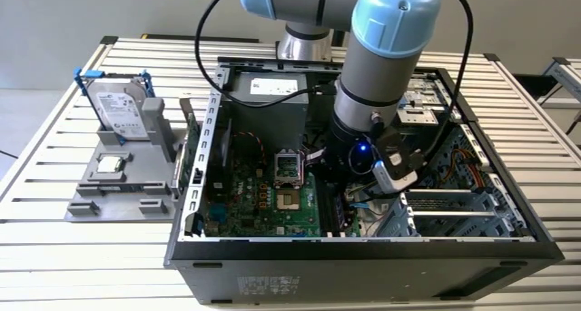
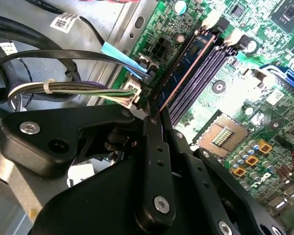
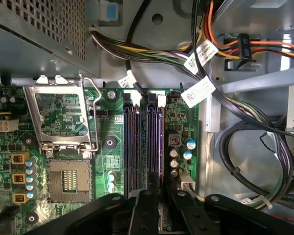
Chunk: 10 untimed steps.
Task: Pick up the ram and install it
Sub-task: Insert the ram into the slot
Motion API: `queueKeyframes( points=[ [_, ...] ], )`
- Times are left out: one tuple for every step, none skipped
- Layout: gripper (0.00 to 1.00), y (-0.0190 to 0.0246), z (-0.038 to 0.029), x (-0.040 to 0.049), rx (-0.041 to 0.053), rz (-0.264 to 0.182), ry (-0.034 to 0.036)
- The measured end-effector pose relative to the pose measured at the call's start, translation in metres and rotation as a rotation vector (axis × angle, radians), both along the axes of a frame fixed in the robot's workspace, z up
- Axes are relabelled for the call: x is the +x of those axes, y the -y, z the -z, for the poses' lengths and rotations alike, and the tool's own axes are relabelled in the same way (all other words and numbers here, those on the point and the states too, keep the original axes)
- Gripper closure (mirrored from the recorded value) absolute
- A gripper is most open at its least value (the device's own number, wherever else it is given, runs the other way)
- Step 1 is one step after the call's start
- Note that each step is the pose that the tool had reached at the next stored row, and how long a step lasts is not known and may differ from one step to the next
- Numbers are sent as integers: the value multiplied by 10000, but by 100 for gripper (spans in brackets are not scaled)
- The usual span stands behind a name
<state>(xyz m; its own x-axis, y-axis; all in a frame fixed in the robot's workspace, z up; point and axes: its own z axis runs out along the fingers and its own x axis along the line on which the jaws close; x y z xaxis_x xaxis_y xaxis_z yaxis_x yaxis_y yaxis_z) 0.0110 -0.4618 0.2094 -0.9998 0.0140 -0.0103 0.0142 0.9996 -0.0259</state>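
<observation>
**Step in hand: seating.** The ram point(image 2: 186, 68) stands on its long edge in the row of memory slots point(image 3: 137, 147), in the slot farthest from the processor socket point(image 3: 68, 181). In the first wrist view it appears edge-on as a thin line point(image 3: 162, 147) running the length of that slot. The pick-up is judged complete. Whether the stick is fully home cannot be determined.

**Claw.** In the second wrist view the claw point(image 2: 162, 122) sits over the near end of the ram. Its black fingers point(image 2: 154, 147) are drawn close together with the thin board passing between them. It is judged to be letting go of the stick.

**What the next move calls for.** This is a judgement:
- Apply straight pressure down into the slot, with no twist along the board.
- Keep the notch aligned with the slot.
- Let the white latches point(image 3: 130, 100) at the far end of the slots close.
- Allow for uneven force, since the claw is at one end and could tip the stick.

**Arm pose.** In the exterior view the arm point(image 1: 372, 86) reaches steeply down into the open computer case point(image 1: 363, 246). Its wrist hangs just to the exterior view's right of the processor socket, among loose cables.

**Surroundings.** Beyond the case wall, well apart from the socket on the exterior view's left, a hard drive point(image 1: 122, 110) stands in a grey holder on the slatted counter point(image 1: 91, 243).
</observation>
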Motion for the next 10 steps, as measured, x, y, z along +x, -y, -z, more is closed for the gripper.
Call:
queueKeyframes(
  points=[
    [0,2,-6,-1,-14,0,-4],
    [0,2,-11,-1,-13,0,-3],
    [0,3,-28,-1,-14,0,-5],
    [0,3,-48,-1,-12,0,-7],
    [0,2,-66,-1,-12,0,-9],
    [0,2,-85,-1,-11,0,-9],
    [0,2,-113,0,-12,0,-11],
    [0,2,-138,0,-9,0,-13],
    [0,2,-155,-1,-9,0,-15],
    [0,2,-165,-1,-9,0,-16]
  ],
)
